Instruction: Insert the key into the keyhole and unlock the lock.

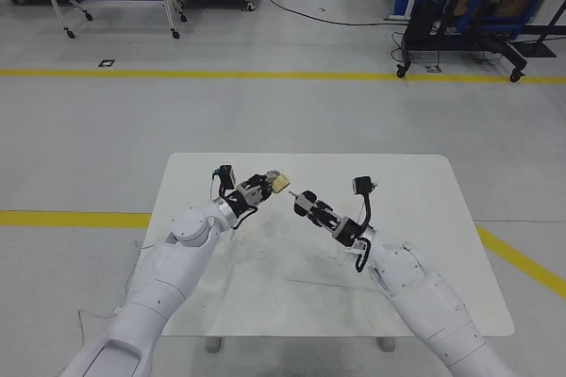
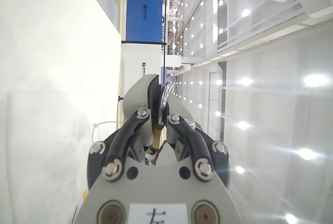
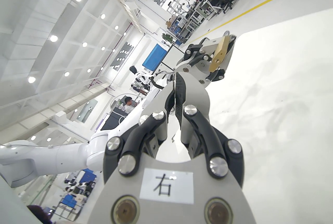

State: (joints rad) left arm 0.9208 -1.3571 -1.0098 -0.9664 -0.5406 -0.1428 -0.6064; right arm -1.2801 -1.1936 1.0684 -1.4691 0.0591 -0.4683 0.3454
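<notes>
Both clenched | left gripper (image 2: 161, 91) on lock (image 3: 220, 53) | right gripper (image 3: 178, 82) on key (image 1: 293, 194), just beside lock

arms (image 1: 184, 273) white | left claw (image 2: 161, 91), right claw (image 3: 177, 80): grey, black links (image 2: 122, 136), silver screws (image 2: 97, 149), white label (image 3: 166, 185)

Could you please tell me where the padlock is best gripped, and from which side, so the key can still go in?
Grip the padlock by its metal shackle, coming from the side, as the left tool does. Its narrow end towards the right tool is then probably free for the key.
</notes>
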